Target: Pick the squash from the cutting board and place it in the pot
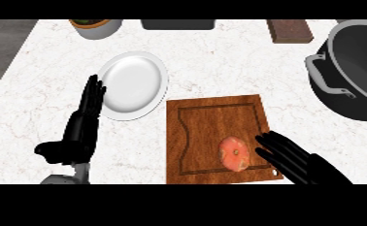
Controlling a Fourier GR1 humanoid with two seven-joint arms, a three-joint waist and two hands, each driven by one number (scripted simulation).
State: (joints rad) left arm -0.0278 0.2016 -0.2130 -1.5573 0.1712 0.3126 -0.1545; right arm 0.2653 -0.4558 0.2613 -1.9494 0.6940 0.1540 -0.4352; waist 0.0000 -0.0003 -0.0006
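Squash first: our right black hand (305,164) hovers, fingers spread, beside the round orange squash (235,153) lying on the brown wooden cutting board (208,123). Left black hand (82,121) rests open. Big dark metal pot (344,74) awaits; nothing lifted yet.

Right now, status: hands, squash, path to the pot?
Right hand open, beside the squash, not gripping. Left hand open, resting by the white plate. Squash on the cutting board. Pot at right; nothing between.
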